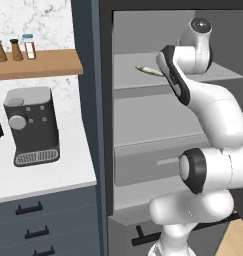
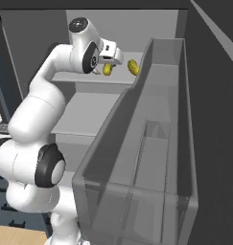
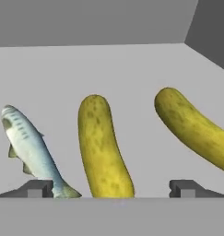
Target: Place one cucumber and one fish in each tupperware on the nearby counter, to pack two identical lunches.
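My gripper (image 3: 113,189) is open over a grey upper shelf (image 3: 132,64), its two dark fingertips (image 3: 39,188) set wide apart. One yellow-green cucumber (image 3: 102,143) lies lengthwise between them, untouched. A second cucumber (image 3: 191,124) lies to its right, slanted. A pale silver fish (image 3: 28,145) lies to the left, its tail by the left fingertip. From the right base view the gripper (image 2: 109,61) hovers at the first cucumber (image 2: 107,70), with the other cucumber (image 2: 133,67) beside it. The fish (image 1: 149,70) rests on the shelf. The counter (image 1: 43,177) stands to the left. The tupperware is out of view.
A black-and-grey coffee machine (image 1: 32,125) stands on the counter under a wooden shelf (image 1: 38,64) holding small bottles. The open door with its clear bins (image 2: 151,143) stands close on the right. Lower grey shelves and a drawer (image 1: 153,165) sit below my arm.
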